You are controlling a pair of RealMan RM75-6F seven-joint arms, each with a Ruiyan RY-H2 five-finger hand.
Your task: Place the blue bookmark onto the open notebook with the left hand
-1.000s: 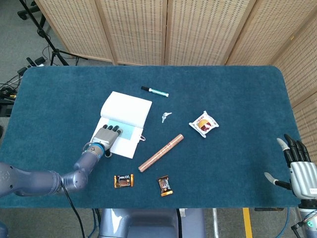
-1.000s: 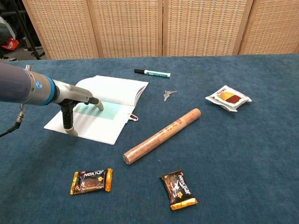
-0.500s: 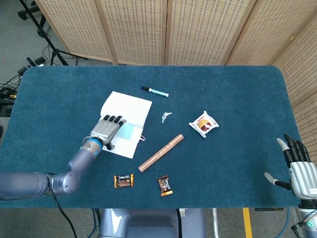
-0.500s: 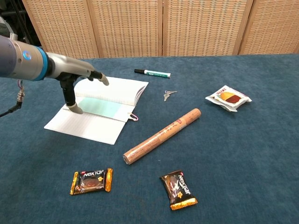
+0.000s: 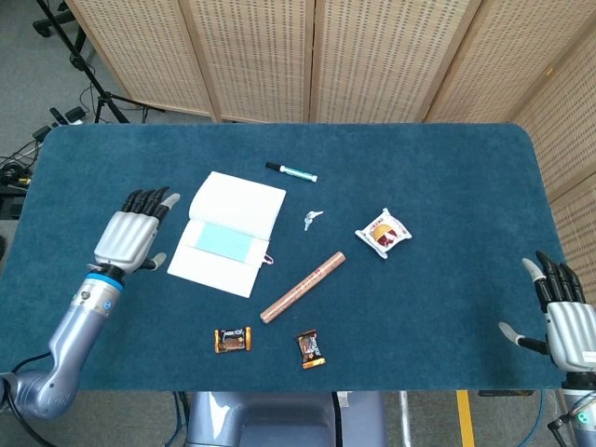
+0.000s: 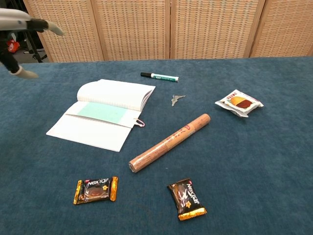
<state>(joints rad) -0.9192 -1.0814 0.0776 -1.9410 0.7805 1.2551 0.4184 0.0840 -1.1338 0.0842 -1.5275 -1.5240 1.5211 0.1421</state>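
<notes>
The pale blue bookmark (image 5: 223, 241) (image 6: 103, 112) lies flat across the middle of the open white notebook (image 5: 236, 203) (image 6: 115, 93). My left hand (image 5: 130, 232) hovers to the left of the notebook, fingers spread and holding nothing; the chest view catches only its fingers (image 6: 46, 26) at the top left corner. My right hand (image 5: 563, 318) hangs open at the table's front right edge, far from everything; it does not show in the chest view.
A green marker (image 5: 291, 171) lies behind the notebook, keys (image 5: 311, 219) to its right. A brown paper tube (image 5: 303, 287) lies diagonally mid-table. Two dark candy bars (image 5: 232, 340) (image 5: 312, 349) sit near the front. A snack packet (image 5: 384, 233) is right of centre.
My left hand has lifted off the notebook and drawn back to the left, leaving the bookmark lying on the page. The right hand has stayed put.
</notes>
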